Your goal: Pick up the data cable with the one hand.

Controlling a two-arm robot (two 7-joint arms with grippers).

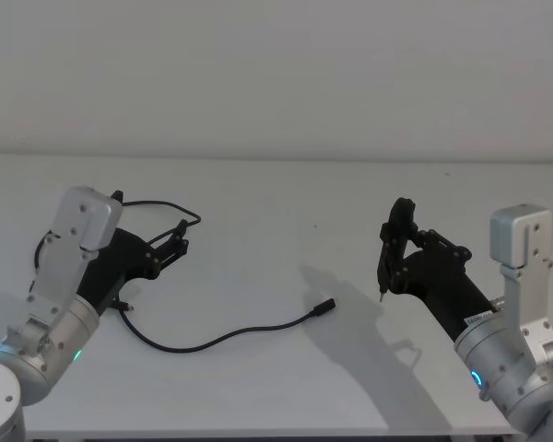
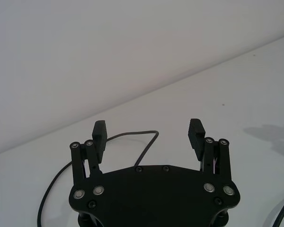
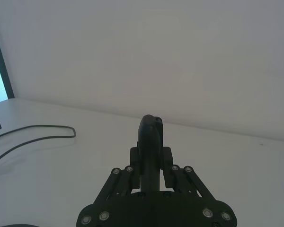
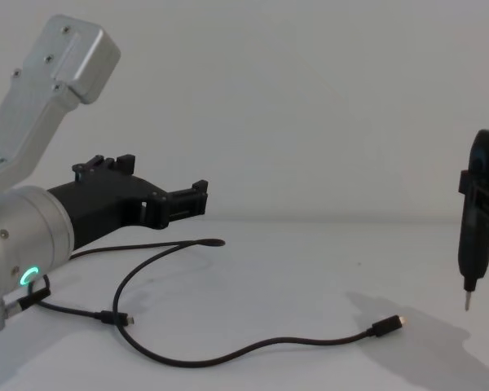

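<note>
Approach: my left tool (image 1: 182, 237), spread wide at frame left, hovers near the data cable (image 1: 221, 338); next, likely descend and close. My right tool (image 1: 394, 247) clamps a screwdriver (image 1: 383, 276).

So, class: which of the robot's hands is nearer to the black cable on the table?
Left. The left hand hovers open just above a loop of the cable; the right hand, shut on a dark tool, is off beyond the plug end.
</note>
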